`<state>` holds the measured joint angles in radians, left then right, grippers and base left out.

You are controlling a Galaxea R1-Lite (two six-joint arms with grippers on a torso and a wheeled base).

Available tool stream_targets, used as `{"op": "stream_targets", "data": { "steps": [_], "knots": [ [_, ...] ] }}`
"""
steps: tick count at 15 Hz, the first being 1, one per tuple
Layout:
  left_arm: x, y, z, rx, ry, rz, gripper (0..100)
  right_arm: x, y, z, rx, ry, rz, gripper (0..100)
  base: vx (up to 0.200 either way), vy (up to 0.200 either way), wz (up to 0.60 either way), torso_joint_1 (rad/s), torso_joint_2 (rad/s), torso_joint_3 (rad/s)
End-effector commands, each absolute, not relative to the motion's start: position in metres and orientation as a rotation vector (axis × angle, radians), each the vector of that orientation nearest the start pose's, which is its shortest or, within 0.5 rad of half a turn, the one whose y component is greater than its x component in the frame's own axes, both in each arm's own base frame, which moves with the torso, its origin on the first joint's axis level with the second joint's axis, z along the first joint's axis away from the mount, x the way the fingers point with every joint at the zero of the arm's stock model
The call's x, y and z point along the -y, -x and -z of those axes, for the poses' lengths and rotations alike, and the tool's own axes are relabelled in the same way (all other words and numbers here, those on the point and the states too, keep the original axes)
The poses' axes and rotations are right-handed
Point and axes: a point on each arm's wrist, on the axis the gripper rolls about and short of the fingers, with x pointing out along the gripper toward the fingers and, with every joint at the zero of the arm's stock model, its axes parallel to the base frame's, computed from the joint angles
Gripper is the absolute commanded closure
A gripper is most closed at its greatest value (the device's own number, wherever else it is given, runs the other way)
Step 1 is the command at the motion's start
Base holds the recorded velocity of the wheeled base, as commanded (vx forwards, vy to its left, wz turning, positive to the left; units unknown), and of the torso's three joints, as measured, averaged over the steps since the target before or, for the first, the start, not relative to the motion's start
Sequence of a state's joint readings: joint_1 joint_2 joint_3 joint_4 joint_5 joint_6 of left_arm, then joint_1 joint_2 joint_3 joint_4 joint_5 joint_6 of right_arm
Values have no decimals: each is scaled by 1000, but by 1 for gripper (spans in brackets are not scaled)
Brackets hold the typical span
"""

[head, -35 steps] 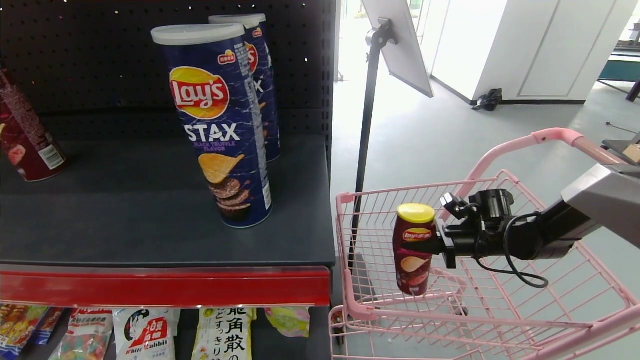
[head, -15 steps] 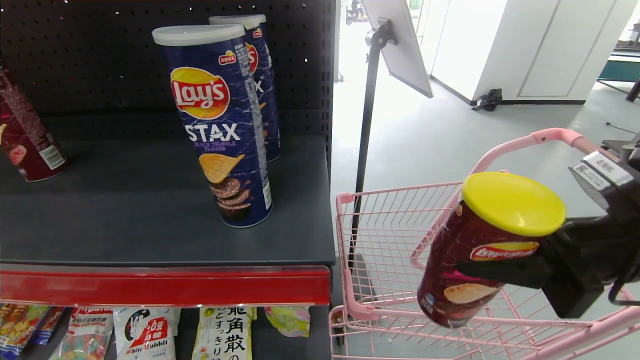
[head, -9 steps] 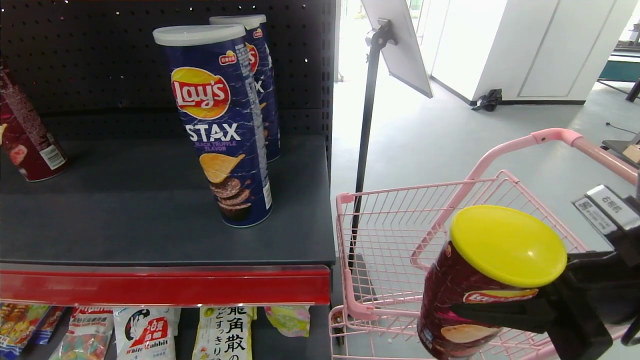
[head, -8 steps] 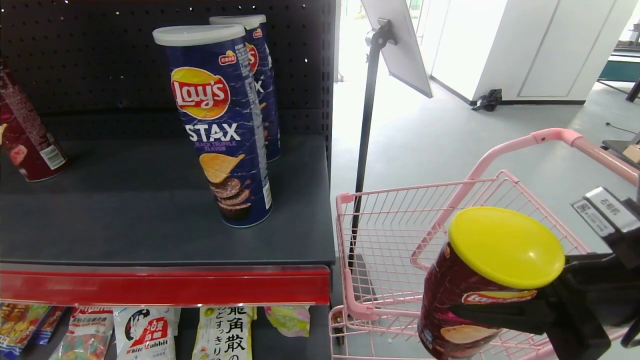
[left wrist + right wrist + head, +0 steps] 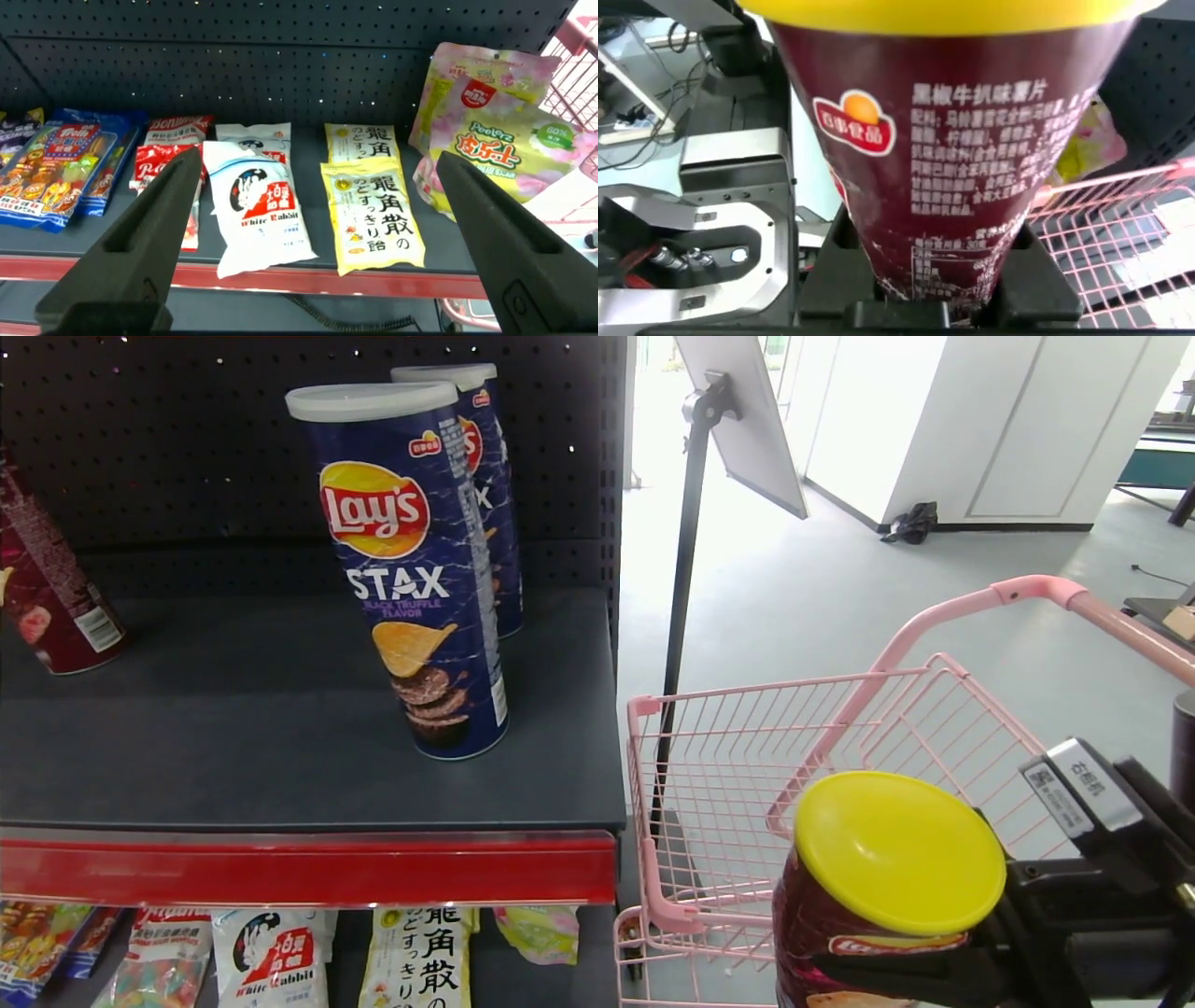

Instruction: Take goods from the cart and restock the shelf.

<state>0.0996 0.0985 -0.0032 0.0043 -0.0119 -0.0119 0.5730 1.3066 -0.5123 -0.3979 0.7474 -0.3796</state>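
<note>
The maroon chip can (image 5: 878, 887) with its flat yellow lid is clamped in the right gripper (image 5: 840, 957), held in the air at the near side of the pink cart (image 5: 644, 887) and well apart from the shelf (image 5: 280, 765). In the right wrist view the can (image 5: 952, 159) fills the space between the black fingers (image 5: 839, 257), which press against its sides low on the body. Its lid tips towards the head camera, and its lower part is cut off by the picture's edge.

The cart is a basket of thin pink wire with a rounded tube handle (image 5: 1036, 588). Between the cart and the shelf stands a black pole (image 5: 686, 569) carrying a tilted white board.

The shelf board is dark and matt, fronted by a glossy red strip (image 5: 308, 873) and backed by black pegboard (image 5: 187, 448). On it a tall blue can (image 5: 411, 579) with a clear lid stands upright near the right end, a second blue can (image 5: 490, 495) close behind it and partly hidden. At the far left another maroon can (image 5: 51, 597) is cropped by the frame.

The left gripper (image 5: 318, 247) has its fingers spread wide with nothing between them, facing the lower shelf, where flat crinkled bags lie: a white one (image 5: 257, 210), two yellow ones (image 5: 369, 210) and pale pink-and-green ones (image 5: 495, 131).
</note>
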Motion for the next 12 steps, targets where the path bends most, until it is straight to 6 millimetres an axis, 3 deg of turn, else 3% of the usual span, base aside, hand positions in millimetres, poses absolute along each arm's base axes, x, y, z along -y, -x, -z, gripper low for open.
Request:
{"op": "stream_targets", "data": {
  "steps": [1, 5, 12],
  "knots": [
    [2, 15, -78, -101, 18, -88, 0, -115, -148, -180, -175, 281, -1371, 100, 0, 0, 0, 0, 0, 0],
    [2, 15, -78, -101, 18, -88, 0, -116, -148, -180, -175, 282, -1377, 100, 0, 0, 0, 38, -106, -60],
    [2, 15, -78, -101, 18, -88, 0, -115, -148, -181, -168, 282, -1370, 100, 0, 0, 0, 216, -524, -308]
  ]
}}
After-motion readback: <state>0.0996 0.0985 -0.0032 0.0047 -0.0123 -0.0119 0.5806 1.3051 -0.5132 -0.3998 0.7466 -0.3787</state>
